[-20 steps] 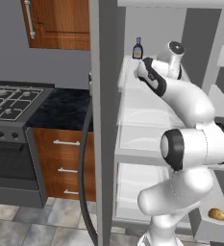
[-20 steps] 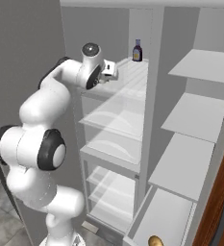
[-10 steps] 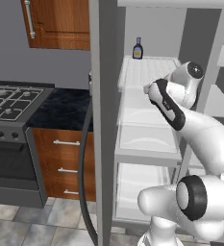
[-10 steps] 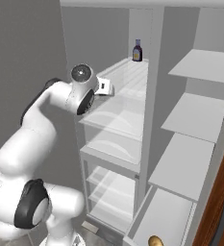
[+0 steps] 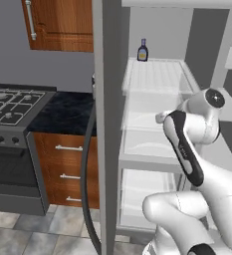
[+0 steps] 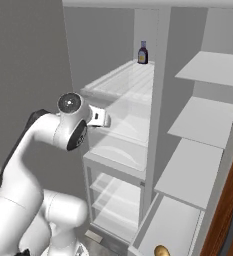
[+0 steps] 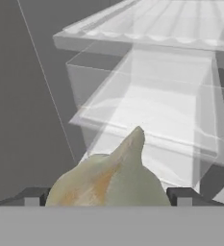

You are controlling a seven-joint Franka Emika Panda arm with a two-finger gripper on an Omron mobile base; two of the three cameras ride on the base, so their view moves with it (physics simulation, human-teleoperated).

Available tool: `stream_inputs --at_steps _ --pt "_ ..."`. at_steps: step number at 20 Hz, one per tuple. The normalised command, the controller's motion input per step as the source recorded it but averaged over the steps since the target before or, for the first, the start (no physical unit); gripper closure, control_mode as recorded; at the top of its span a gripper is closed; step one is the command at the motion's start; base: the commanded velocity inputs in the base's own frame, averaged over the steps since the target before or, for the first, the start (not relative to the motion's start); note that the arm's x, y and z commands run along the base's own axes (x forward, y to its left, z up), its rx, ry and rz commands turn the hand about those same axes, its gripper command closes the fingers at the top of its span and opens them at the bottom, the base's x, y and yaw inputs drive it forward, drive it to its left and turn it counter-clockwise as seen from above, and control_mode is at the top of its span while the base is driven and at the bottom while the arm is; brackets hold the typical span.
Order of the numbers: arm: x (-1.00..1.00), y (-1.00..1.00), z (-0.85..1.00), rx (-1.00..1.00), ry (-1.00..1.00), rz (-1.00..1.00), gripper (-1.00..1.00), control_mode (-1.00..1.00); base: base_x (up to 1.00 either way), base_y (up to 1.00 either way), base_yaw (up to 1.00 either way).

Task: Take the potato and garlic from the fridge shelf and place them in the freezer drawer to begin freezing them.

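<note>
dark-capped sauce bottle (image 5: 143, 51) upright at shelf back; gas stove (image 5: 10, 104) left; wooden drawers (image 5: 67, 169) below counter

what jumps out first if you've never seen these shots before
The garlic, a pale pointed bulb, sits between the gripper fingertips at the bottom of the hand view, in front of the fridge's translucent shelves. The white arm bends in front of the open fridge, and a dark-capped sauce bottle stands alone at the back of the fridge shelf. The potato already lies low down at the bottom edge of the right base view.
</note>
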Motion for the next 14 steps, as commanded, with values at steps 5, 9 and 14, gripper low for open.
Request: stream_inputs --at_steps 5,9,14 --pt "-0.80 0.21 -0.17 0.00 0.12 -0.05 1.00 1.00 -0.20 0.03 -0.03" --pt "0.00 0.00 0.00 0.00 0.00 0.00 1.00 1.00 -1.00 0.06 -0.16" --pt "0.00 0.00 0.00 0.00 0.00 0.00 1.00 1.00 -0.98 0.00 -0.29"
